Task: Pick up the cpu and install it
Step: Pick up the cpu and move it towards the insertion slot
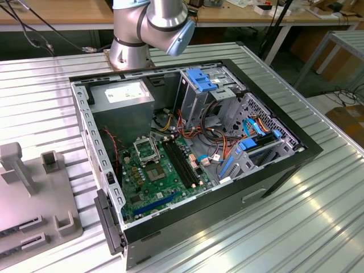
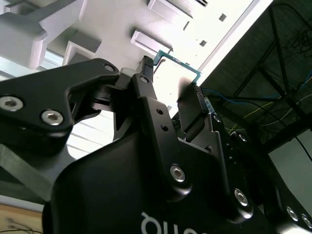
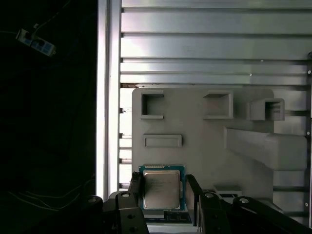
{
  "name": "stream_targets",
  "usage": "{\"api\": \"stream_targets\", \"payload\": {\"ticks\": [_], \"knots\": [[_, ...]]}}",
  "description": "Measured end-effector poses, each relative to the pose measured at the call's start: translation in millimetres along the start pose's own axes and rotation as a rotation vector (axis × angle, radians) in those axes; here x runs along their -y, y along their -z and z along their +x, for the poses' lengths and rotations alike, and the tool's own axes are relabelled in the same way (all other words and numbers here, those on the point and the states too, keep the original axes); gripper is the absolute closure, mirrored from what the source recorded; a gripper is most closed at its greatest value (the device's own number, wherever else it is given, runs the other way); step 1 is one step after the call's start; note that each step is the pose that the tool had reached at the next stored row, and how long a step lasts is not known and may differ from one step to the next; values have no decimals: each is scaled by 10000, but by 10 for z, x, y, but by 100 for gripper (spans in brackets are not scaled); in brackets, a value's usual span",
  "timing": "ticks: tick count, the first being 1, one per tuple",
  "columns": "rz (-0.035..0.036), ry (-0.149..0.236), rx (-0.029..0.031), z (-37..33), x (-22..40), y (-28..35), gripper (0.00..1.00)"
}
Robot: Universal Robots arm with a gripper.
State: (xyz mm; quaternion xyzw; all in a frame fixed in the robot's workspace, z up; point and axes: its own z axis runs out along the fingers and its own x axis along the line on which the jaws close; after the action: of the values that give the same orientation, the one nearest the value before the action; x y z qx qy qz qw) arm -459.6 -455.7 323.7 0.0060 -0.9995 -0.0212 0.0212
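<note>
Claw (image 3: 164, 191) facing down on grey tray (image 3: 195, 126), fingers (image 3: 193, 189) straddling cpu (image 3: 161, 187), pinching it

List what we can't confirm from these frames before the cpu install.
- cpu: whether it sits in the grey holder or is lifted; first wrist view looks straight down, so no height shows.
- cpu's face, second wrist view: washed out by glare, lower part behind the gripper.
- Arm, exterior view: cut off by the top edge.
</note>
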Motion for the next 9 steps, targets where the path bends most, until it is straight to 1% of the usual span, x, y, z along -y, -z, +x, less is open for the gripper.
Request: {"api": "stream_targets", "payload": {"ticks": [9], "knots": [[0,0,0,3,-3,78,54]]}}
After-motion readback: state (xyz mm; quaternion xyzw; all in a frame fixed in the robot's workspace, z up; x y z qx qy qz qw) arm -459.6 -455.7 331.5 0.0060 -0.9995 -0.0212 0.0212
